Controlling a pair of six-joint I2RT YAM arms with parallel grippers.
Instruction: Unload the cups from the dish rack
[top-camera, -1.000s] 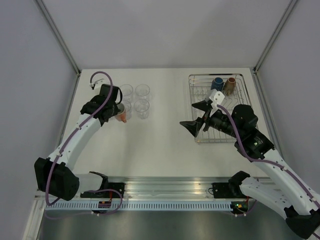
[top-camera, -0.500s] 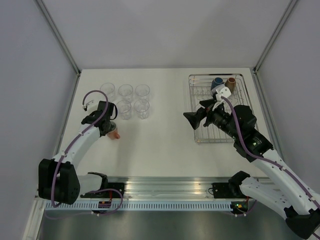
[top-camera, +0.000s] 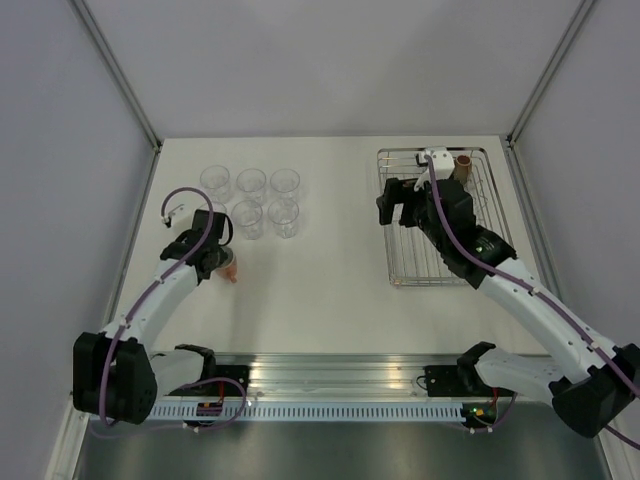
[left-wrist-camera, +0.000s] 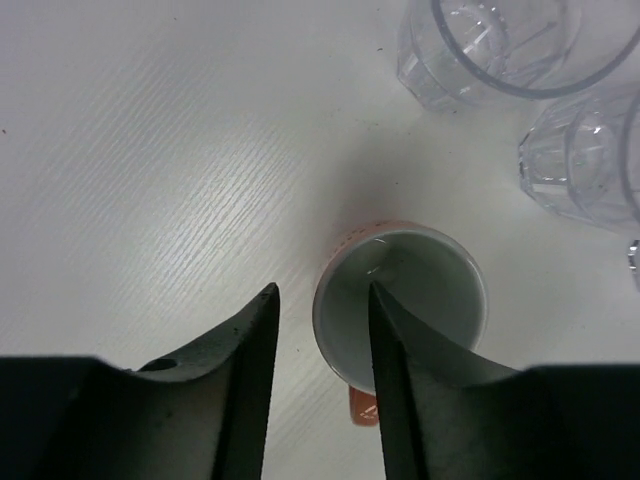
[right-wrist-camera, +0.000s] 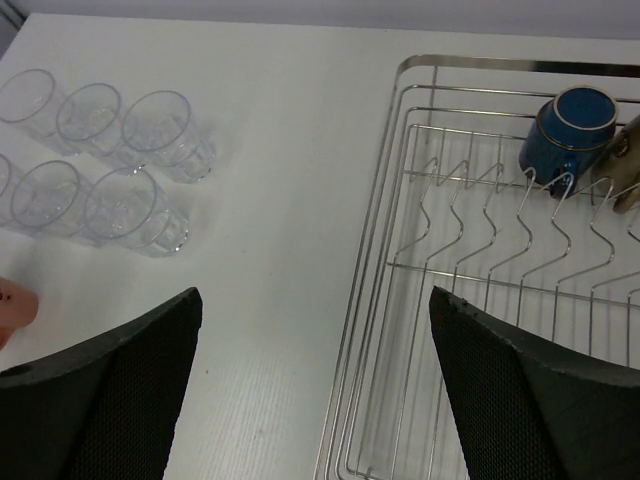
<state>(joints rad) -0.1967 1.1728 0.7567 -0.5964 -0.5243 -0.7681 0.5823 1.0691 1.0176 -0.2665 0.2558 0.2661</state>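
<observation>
Though tumblers (top-camera: 249, 185) and salmon mug (left-wrist-camera: 420, 280) stand left, blue mug (right-wrist-camera: 572, 125) and brown mug (top-camera: 464, 166) sit in the dish rack (right-wrist-camera: 480, 63), left gripper (left-wrist-camera: 320, 300) and right gripper (right-wrist-camera: 312, 300) open, empty.

glass tumblers (right-wrist-camera: 160, 130) 6 | mugs (right-wrist-camera: 572, 125) 3 | dish rack (right-wrist-camera: 480, 300) 1

Bright even light, soft shadows, wrist-view jaws in focus.

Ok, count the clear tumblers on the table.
6 tumblers: back row left, middle, right; front row middle, right, left (cut off at the right wrist view's edge).
</observation>
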